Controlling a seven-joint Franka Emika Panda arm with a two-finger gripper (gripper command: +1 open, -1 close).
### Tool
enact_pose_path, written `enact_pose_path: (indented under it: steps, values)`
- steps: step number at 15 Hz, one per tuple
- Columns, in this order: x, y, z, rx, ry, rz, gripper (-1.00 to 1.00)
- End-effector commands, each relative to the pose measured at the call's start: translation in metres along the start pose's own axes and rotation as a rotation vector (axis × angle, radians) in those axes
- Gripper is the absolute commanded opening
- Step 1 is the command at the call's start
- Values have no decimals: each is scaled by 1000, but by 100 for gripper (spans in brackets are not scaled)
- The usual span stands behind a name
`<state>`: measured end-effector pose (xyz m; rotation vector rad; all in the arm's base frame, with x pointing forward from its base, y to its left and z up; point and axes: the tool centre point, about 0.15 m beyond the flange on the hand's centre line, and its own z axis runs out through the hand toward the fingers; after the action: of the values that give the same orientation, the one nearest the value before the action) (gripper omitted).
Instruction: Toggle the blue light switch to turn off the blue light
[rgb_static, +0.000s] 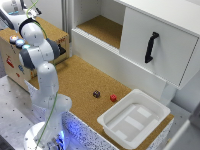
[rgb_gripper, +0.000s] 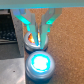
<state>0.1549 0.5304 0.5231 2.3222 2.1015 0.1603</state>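
Glowing bright, the blue light (rgb_gripper: 40, 62) is a round, shiny bump in a dark ring, and it is lit. It sits on the brown top of the wooden box (rgb_static: 50, 31). The wrist view is blurry, so I cannot tell which part is its switch. Just behind it is an orange lamp (rgb_gripper: 34, 40), round too, and partly hidden by the gripper (rgb_gripper: 40, 34). The two thin fingers (rgb_gripper: 31, 24) lean in like a V over the orange lamp. Their tips are very close together. I cannot tell if they touch or pinch anything.

From the exterior view, a white plastic tray (rgb_static: 150, 102) with smooth walls sits at the near corner of the counter (rgb_static: 75, 75). The counter top is rough brown cork. A small red block (rgb_static: 113, 98) and a dark block (rgb_static: 96, 93) lie just beside the tray. The white arm (rgb_static: 42, 75) bends over the box at the counter's far edge and hides the gripper. Farthest back is a white cabinet (rgb_static: 165, 30) with a black handle (rgb_static: 151, 47); its far end is cut off.
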Motion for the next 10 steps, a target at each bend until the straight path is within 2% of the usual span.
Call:
enact_pose_path:
  steps: [1, 10]
  values:
    - [16, -19, 10, -6, -163, 55, -100]
    - [-10, -6, 39, -24, -121, 193, -100]
